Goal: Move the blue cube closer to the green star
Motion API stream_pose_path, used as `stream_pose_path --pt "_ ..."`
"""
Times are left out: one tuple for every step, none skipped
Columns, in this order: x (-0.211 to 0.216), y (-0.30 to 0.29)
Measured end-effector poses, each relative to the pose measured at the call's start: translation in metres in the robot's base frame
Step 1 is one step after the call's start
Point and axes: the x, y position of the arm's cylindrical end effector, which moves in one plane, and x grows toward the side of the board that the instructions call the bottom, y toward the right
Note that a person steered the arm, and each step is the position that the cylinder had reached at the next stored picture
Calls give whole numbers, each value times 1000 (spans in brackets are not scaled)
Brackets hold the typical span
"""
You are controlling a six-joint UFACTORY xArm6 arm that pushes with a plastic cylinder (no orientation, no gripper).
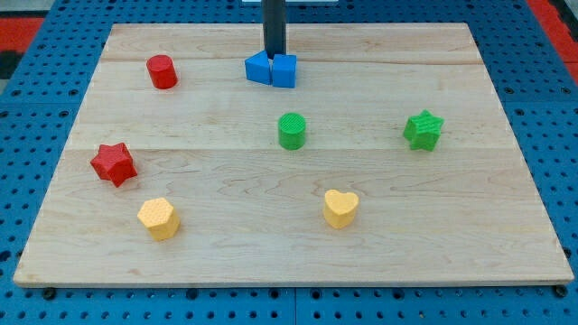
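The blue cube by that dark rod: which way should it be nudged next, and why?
Probably a short push toward the view's lower right. My tip sits just above the blue cube, beside another blue block, while the green star lies to the lower right; the green cylinder stands off that path.

A red cylinder (163, 71), red star (113, 163), green cylinder (292, 131) (mid-board) and a yellow heart and hexagon.
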Motion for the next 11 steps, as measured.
stream_pose_path --pt "-8 -50" --pt "16 -43" --pt "35 -31" --pt "48 -2" --pt "48 28" --pt "57 48" --pt "58 49" --pt "54 52" --pt "42 52" --pt "59 81" --pt "116 133"
